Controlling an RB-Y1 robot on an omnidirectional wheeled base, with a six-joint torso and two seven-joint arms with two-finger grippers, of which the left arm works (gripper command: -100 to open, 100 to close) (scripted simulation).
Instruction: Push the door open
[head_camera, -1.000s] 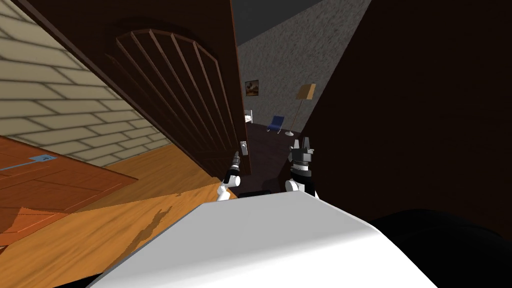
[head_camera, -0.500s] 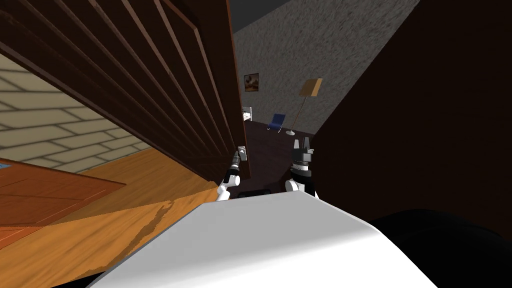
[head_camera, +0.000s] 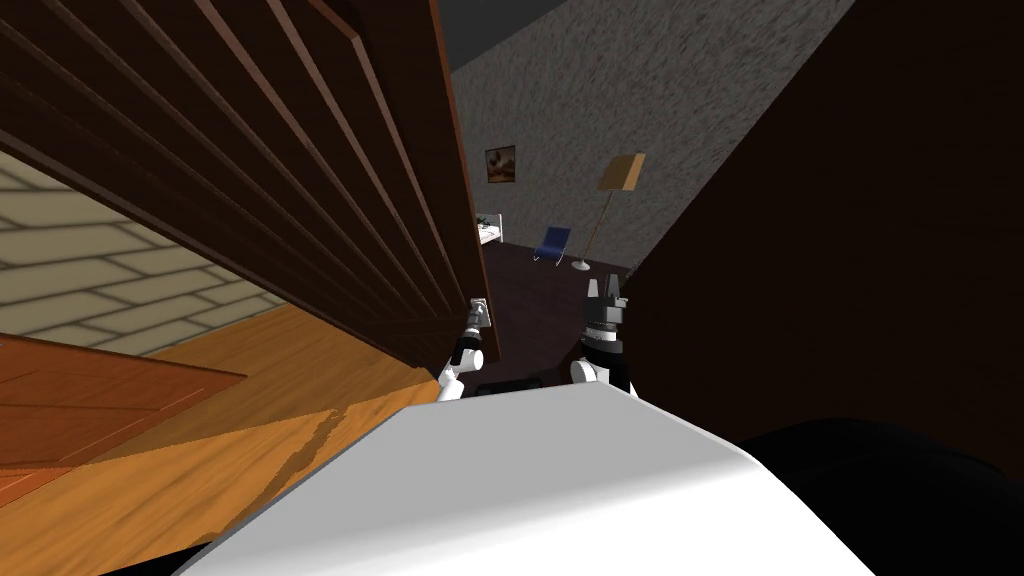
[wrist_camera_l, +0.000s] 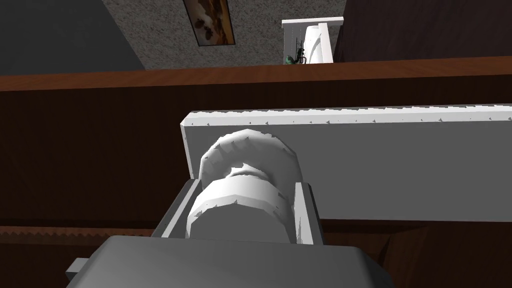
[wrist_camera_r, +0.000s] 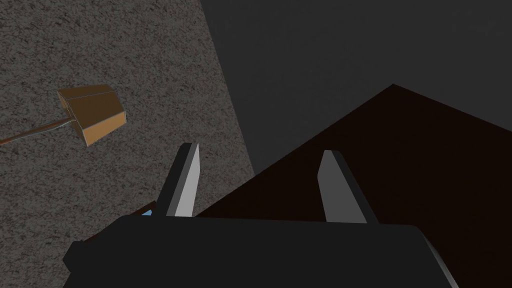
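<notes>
The dark brown slatted door (head_camera: 330, 180) stands ajar, its free edge just left of the middle in the head view. My left gripper (head_camera: 478, 318) is at that edge, shut on the pale round door knob (wrist_camera_l: 240, 205). The fingers (wrist_camera_l: 304, 210) press the knob's sides in front of the light grey handle plate (wrist_camera_l: 400, 170). My right gripper (head_camera: 607, 292) hangs open in the gap between the door and the dark wall, and its fingers (wrist_camera_r: 186, 182) hold nothing.
A dark wall (head_camera: 850, 250) closes the right side of the opening. Beyond the gap are a floor lamp (head_camera: 610, 190), a blue chair (head_camera: 551, 243) and a picture (head_camera: 500, 163) on a grey wall. A wooden floor (head_camera: 200, 440) and a brick wall (head_camera: 100, 270) lie to the left.
I have moved closer to the door, which now looms larger. Its free edge has shifted a little left and the gap looks wider. The left gripper is now on the knob.
</notes>
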